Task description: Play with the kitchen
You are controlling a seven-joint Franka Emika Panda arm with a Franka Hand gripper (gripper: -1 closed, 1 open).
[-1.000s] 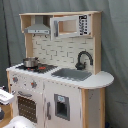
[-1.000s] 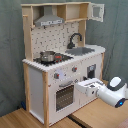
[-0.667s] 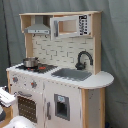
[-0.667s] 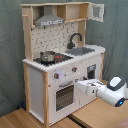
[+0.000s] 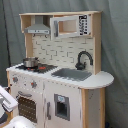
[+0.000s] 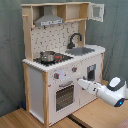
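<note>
White and light-wood, the kitchen stands on a wooden floor against grey curtains — the arm is short of its oven door; whether the jaws are spread, I cannot tell.

White and light-wood toy kitchen: base cut off at 6 o'clock in the first exterior view. White robot arm: only a sliver at 8 o'clock there, the rest out of frame. Gripper: tip short of the kitchen front in the second exterior view, finger state unreadable. Microwave panel markings: too small to read
</note>
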